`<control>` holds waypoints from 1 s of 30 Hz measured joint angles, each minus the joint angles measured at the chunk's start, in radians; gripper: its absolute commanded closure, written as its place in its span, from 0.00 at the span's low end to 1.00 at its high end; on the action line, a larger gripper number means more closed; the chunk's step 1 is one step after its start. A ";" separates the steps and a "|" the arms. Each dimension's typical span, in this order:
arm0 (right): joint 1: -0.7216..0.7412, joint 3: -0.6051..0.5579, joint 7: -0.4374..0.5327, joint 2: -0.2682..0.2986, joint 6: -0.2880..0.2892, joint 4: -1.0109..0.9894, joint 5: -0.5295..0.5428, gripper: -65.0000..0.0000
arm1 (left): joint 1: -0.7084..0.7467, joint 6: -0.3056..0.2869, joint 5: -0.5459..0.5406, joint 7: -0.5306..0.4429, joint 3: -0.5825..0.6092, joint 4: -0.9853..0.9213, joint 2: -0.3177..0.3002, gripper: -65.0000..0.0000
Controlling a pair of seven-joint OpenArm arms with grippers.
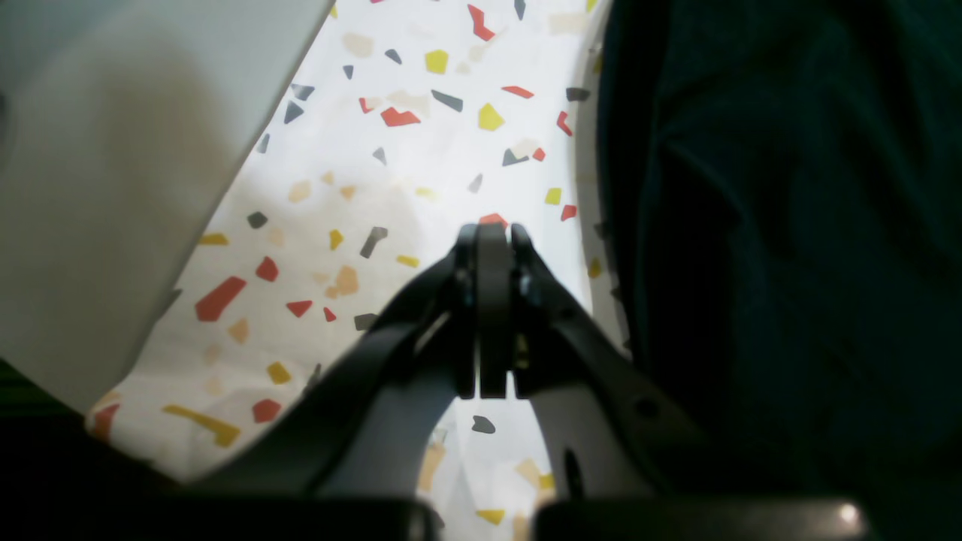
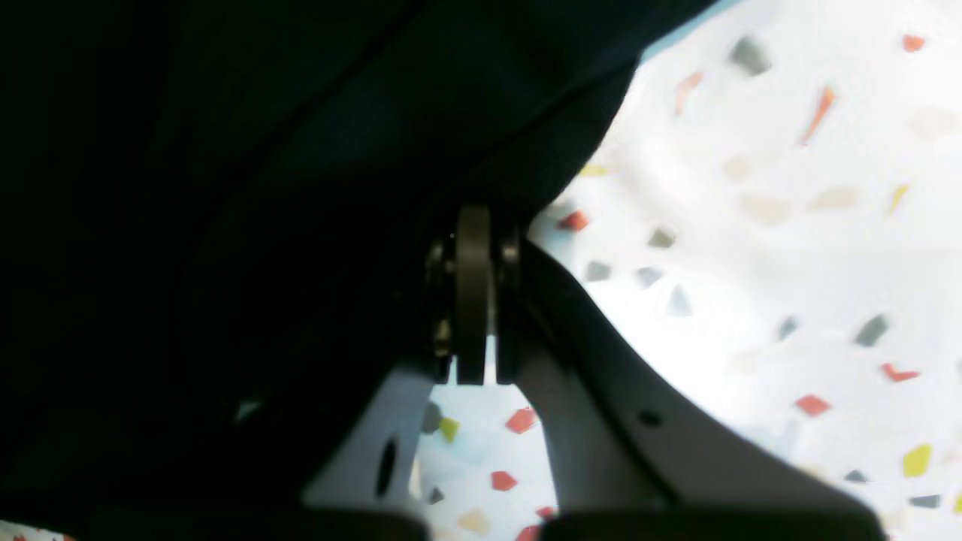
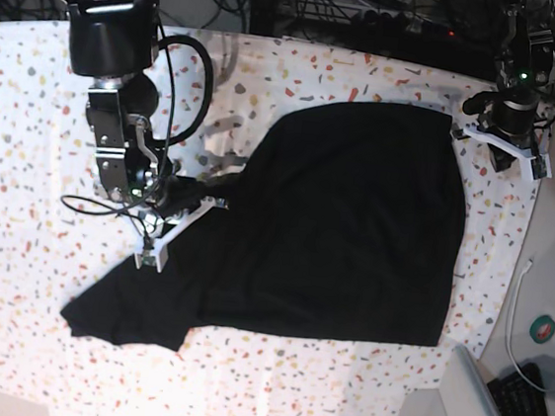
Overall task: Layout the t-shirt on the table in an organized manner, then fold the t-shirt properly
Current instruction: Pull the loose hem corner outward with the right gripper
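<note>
The black t-shirt [image 3: 355,226] lies spread over the middle of the speckled table [image 3: 26,142], with one part trailing toward the near left corner [image 3: 122,316]. My right gripper [image 2: 473,222] is shut on the shirt's edge [image 2: 301,150], and the dark fabric drapes over its tips. In the base view this gripper [image 3: 199,195] sits at the shirt's left edge. My left gripper [image 1: 492,234] is shut with nothing between its fingers, hovering over bare table cloth [image 1: 391,150] just beside the shirt [image 1: 789,225]. The left arm [image 3: 510,123] stands at the shirt's far right corner.
A grey panel [image 3: 479,413] and a black keyboard [image 3: 534,414] lie off the table's near right corner. A white cable [image 3: 516,303] and a round green-marked disc [image 3: 543,328] sit along the right edge. Dark cables and gear [image 3: 378,10] crowd the back edge.
</note>
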 measured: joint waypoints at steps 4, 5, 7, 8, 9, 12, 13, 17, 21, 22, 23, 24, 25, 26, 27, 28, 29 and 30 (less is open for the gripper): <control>-0.016 -0.005 -0.075 0.024 -0.124 0.150 0.002 1.00 | 0.000 0.000 0.000 0.000 -0.003 0.000 -0.001 1.00; -0.013 -0.005 -0.084 0.028 -0.125 0.173 -0.001 1.00 | 0.000 0.000 0.000 0.000 -0.004 -0.001 -0.002 1.00; 0.001 -0.005 -0.082 0.029 -0.127 0.181 0.000 1.00 | 0.000 0.000 0.000 0.000 -0.004 -0.001 -0.003 1.00; 0.008 -0.005 -0.078 0.027 -0.127 0.164 0.003 1.00 | 0.000 0.000 0.000 0.001 -0.004 -0.001 -0.003 1.00; 0.021 -0.005 -0.078 0.026 -0.127 0.128 0.004 1.00 | 0.000 0.000 0.000 0.000 -0.004 0.000 -0.001 1.00; 0.031 -0.004 -0.058 0.013 -0.127 0.033 0.009 1.00 | 0.003 0.000 0.000 0.000 -0.004 0.000 0.000 1.00; 0.030 -0.004 -0.041 0.010 -0.128 0.007 0.008 1.00 | 0.003 0.000 0.000 0.000 -0.004 0.000 0.000 1.00; 0.032 -0.004 0.046 -0.010 -0.130 -0.084 0.000 1.00 | 0.002 0.000 0.000 0.000 -0.002 0.000 -0.001 1.00; 0.055 0.000 0.089 -0.020 -0.130 -0.142 0.000 1.00 | 0.002 0.000 0.000 0.000 -0.002 0.000 0.000 1.00; 0.052 -0.001 0.095 -0.011 -0.129 -0.140 0.003 1.00 | 0.002 0.000 0.000 0.000 -0.005 0.000 0.000 1.00; 0.045 0.000 0.099 0.000 -0.117 -0.129 0.024 1.00 | 0.003 0.000 0.000 0.000 -0.005 0.000 0.000 1.00; 0.025 0.000 0.097 0.014 -0.113 -0.107 0.026 1.00 | 0.003 0.000 0.000 0.000 -0.006 0.000 0.000 1.00; -0.002 0.000 0.080 0.030 -0.115 -0.068 0.018 1.00 | 0.003 0.000 0.000 0.000 -0.006 0.000 0.000 1.00; -0.035 0.000 0.075 0.048 -0.115 -0.026 0.018 1.00 | 0.003 0.000 0.000 0.000 -0.006 0.000 0.000 1.00; -0.068 0.000 0.081 0.068 -0.114 0.005 0.019 1.00 | 0.006 0.000 0.000 0.000 -0.006 0.003 0.000 1.00; -0.097 0.014 0.082 0.083 -0.111 0.031 0.026 1.00 | 0.018 0.000 0.000 0.004 -0.006 0.022 0.001 1.00; -0.116 0.045 0.086 0.091 -0.103 0.046 0.031 1.00 | 0.037 0.000 -0.002 0.003 -0.006 0.054 0.002 1.00; -0.128 0.081 0.086 0.097 -0.100 0.054 0.032 1.00 | 0.055 -0.003 -0.004 0.001 -0.006 0.089 0.002 1.00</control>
